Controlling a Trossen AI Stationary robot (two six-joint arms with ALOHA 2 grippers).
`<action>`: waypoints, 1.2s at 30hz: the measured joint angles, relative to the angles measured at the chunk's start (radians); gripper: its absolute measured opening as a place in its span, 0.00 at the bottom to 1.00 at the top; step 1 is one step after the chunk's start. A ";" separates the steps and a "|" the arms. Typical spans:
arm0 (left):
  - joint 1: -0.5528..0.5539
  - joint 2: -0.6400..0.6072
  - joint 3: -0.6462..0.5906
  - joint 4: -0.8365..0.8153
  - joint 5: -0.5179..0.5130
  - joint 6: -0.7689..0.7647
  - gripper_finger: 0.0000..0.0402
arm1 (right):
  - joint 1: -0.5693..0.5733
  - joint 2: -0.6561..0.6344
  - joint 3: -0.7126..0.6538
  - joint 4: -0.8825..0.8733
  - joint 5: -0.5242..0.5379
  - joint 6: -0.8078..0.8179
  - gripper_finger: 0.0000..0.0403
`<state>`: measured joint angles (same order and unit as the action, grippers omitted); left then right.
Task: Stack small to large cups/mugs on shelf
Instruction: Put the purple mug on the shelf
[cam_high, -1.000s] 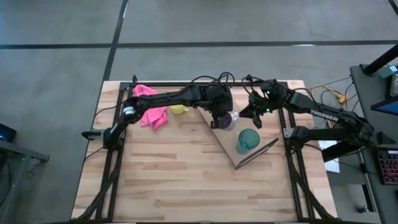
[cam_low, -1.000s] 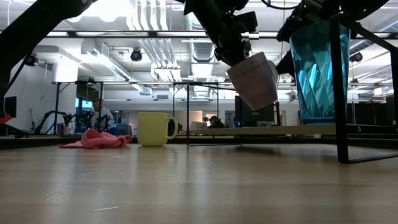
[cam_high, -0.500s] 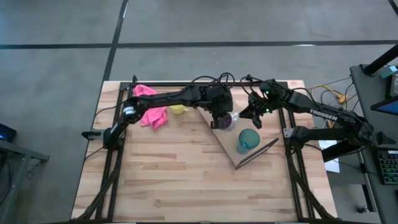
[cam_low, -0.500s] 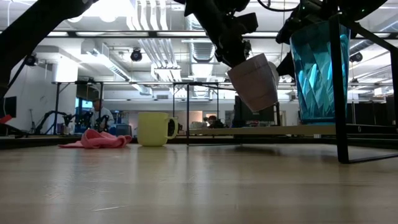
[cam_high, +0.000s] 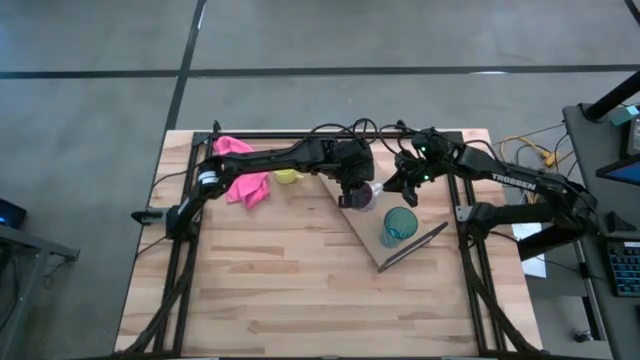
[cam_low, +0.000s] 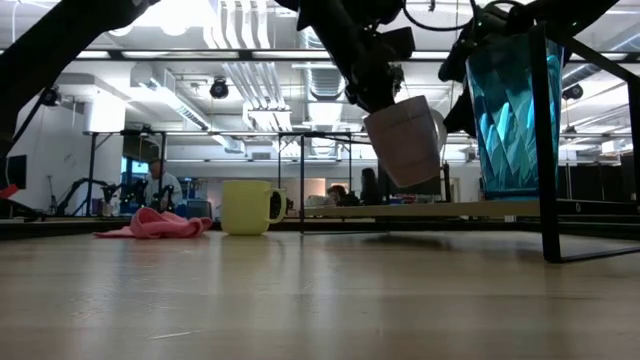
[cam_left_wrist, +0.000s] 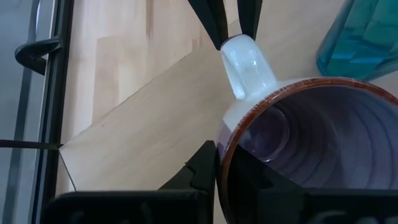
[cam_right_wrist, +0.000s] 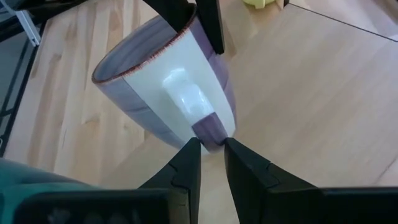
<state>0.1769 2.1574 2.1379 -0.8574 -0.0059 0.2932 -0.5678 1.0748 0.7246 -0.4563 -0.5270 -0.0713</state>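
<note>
Above the shelf (cam_high: 362, 232) the tilted purple mug (cam_high: 364, 196) hangs clamped by the left pincer (cam_high: 352, 193); the right pincer (cam_right_wrist: 211, 155) nips its handle from the opposite side.

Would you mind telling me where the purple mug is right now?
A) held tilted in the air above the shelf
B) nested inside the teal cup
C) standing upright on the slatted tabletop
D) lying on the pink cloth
A: the low view shows the purple mug tilted, clear of the shelf, in the left gripper, beside the teal cup.

The right end effector (cam_right_wrist: 211, 152) pinches the tilted purple mug's (cam_right_wrist: 163, 102) pale handle (cam_right_wrist: 186, 99) between its fingertips.
</note>
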 joint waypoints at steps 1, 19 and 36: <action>0.000 0.000 -0.001 -0.004 0.000 0.000 0.02 | 0.000 0.005 0.000 0.004 0.000 0.000 0.16; 0.004 0.000 -0.018 0.005 0.006 -0.002 0.02 | 0.000 0.047 -0.008 0.009 -0.007 0.026 0.16; 0.004 0.007 -0.083 0.077 0.023 -0.053 0.02 | 0.000 0.090 -0.021 -0.003 -0.004 0.021 0.16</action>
<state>0.1811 2.1645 2.0544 -0.7805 0.0167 0.2399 -0.5678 1.1651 0.7035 -0.4595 -0.5308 -0.0505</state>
